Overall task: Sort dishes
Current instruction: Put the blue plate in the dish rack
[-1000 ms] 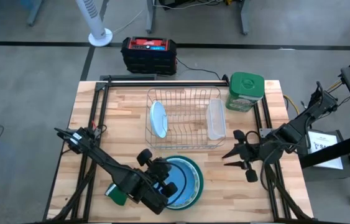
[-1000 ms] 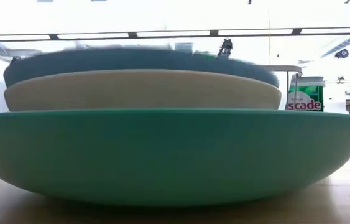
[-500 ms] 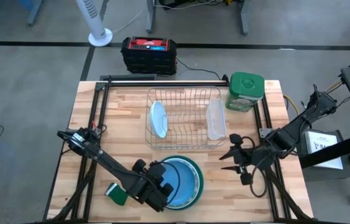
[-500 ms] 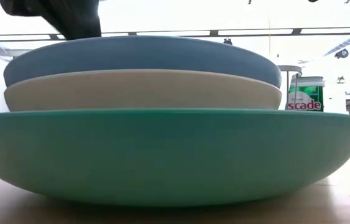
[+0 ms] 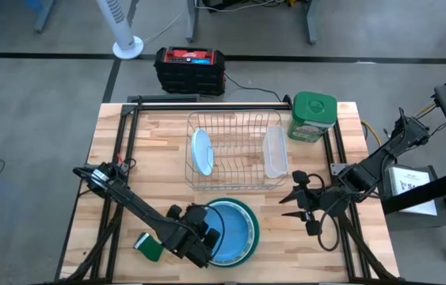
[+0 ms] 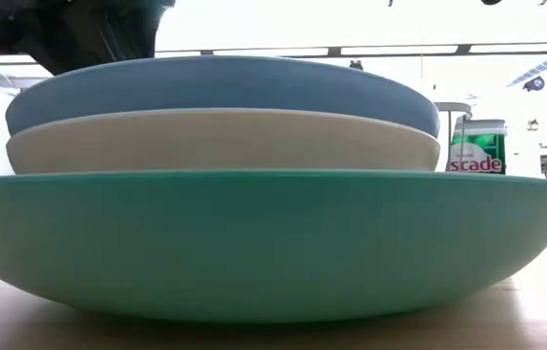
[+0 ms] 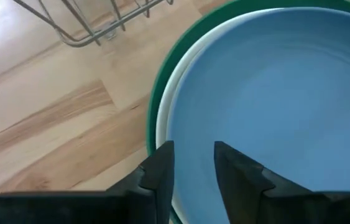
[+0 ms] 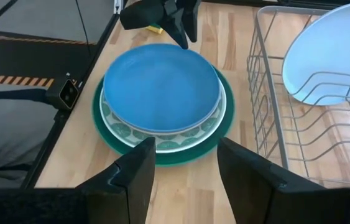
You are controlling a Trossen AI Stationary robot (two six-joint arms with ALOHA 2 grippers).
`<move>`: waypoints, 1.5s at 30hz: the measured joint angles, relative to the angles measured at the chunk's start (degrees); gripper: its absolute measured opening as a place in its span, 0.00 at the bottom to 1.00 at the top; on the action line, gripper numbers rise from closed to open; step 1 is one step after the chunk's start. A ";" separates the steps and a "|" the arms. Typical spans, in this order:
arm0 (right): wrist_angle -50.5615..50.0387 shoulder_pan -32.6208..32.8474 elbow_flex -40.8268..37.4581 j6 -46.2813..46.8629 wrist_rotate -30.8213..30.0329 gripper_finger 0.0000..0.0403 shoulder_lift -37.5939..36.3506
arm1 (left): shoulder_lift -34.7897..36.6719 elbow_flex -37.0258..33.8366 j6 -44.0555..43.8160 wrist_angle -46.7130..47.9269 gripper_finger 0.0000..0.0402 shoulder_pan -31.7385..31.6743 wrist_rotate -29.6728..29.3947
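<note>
At table: wood table (image 5: 127, 158) under both arms.
Rack: wire dish rack (image 5: 234, 127) at 12 o'clock of the stack, one light blue plate (image 5: 200, 150) upright inside.
Stack: teal-rimmed plate (image 5: 244, 212) lowest, white plate (image 8: 209, 126) between, blue plate (image 5: 230, 231) on top.
Left gripper (image 7: 193, 165): at the stack's 8 o'clock rim, jaws slightly parted, seemingly pinching nothing.
Right gripper (image 5: 292, 202): at 3 o'clock, jaws spread, empty.

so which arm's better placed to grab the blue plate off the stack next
Left. The left gripper hangs right over the rim of the blue plate, fingers slightly apart. The right gripper is open but waits off to the side, clear of the stack.
</note>
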State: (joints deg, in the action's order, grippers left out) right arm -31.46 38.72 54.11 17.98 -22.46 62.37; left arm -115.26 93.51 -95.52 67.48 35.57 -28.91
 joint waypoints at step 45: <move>0.02 -0.02 -0.04 -0.26 -0.02 0.40 0.04 | 0.02 -6.03 0.48 -5.42 0.16 -1.18 2.59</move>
State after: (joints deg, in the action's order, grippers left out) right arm -31.44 38.70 54.06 17.72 -22.48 62.41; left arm -115.24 87.48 -95.04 62.06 34.39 -26.32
